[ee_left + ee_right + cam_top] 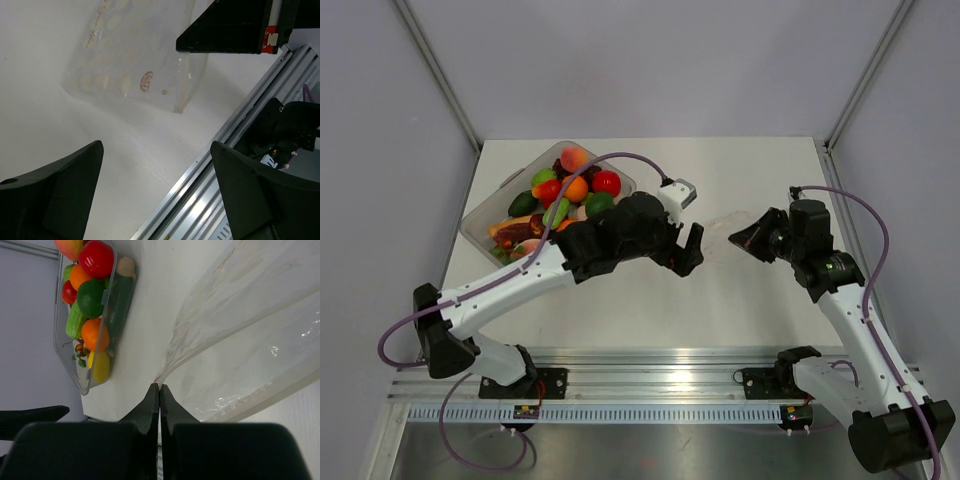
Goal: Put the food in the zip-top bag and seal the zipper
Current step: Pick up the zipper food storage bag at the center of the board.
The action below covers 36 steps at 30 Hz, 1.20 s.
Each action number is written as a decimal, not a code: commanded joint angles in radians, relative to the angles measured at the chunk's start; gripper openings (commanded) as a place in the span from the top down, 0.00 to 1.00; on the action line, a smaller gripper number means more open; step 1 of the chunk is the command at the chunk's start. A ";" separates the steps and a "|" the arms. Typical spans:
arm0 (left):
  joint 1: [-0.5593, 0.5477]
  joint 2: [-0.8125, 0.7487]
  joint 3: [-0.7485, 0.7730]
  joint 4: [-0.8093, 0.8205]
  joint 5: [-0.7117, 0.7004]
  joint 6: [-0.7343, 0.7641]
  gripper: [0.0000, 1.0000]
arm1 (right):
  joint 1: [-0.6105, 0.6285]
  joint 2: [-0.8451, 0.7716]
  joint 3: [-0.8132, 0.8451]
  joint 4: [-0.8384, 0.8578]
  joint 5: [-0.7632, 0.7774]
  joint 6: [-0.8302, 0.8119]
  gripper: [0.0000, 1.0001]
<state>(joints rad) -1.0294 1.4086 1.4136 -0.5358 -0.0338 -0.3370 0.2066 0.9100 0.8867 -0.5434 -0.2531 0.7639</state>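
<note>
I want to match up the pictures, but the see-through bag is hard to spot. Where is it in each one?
Top view: the zip-top bag is faint, right of centre, just left of the right hand.
Left wrist view: upper middle.
Right wrist view: it fills the right side.
Shared landmark: the right hand, shut on the bag's edge. It is the black wedge at the top of the left wrist view.
</note>
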 commanded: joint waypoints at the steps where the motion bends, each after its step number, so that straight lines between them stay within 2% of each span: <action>1: -0.035 0.059 0.062 0.120 -0.067 0.027 0.09 | 0.025 0.007 0.046 0.054 -0.017 0.032 1.00; 5: -0.043 0.111 0.071 0.151 -0.136 0.030 0.08 | 0.033 0.012 0.058 0.056 -0.020 0.041 1.00; 9: -0.041 0.138 0.094 0.174 -0.089 0.036 0.09 | 0.034 0.015 0.067 0.045 -0.021 0.040 1.00; 16: -0.041 0.194 0.104 0.184 -0.084 0.023 0.11 | 0.036 0.016 0.067 0.059 -0.043 0.051 1.00; 24: -0.043 0.265 0.165 0.183 -0.074 0.024 0.18 | 0.037 0.015 0.061 0.068 -0.051 0.058 1.00; 27: -0.043 0.279 0.170 0.184 -0.086 0.018 0.24 | 0.037 0.013 0.061 0.068 -0.057 0.060 1.00; 28: -0.043 0.279 0.166 0.188 -0.092 0.018 0.30 | 0.037 0.012 0.061 0.066 -0.057 0.057 1.00; 30: -0.043 0.280 0.157 0.195 -0.098 0.018 0.35 | 0.037 0.007 0.061 0.054 -0.051 0.054 1.00; 34: -0.040 0.299 0.159 0.188 -0.110 0.018 0.41 | 0.039 -0.003 0.055 0.037 -0.051 0.049 1.00; 36: -0.034 0.294 0.148 0.194 -0.109 0.004 0.52 | 0.037 -0.010 0.054 0.028 -0.049 0.045 1.00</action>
<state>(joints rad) -1.0714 1.6939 1.5368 -0.3943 -0.1158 -0.3252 0.2340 0.9237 0.9104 -0.5198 -0.2825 0.8154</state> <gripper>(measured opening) 0.511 0.011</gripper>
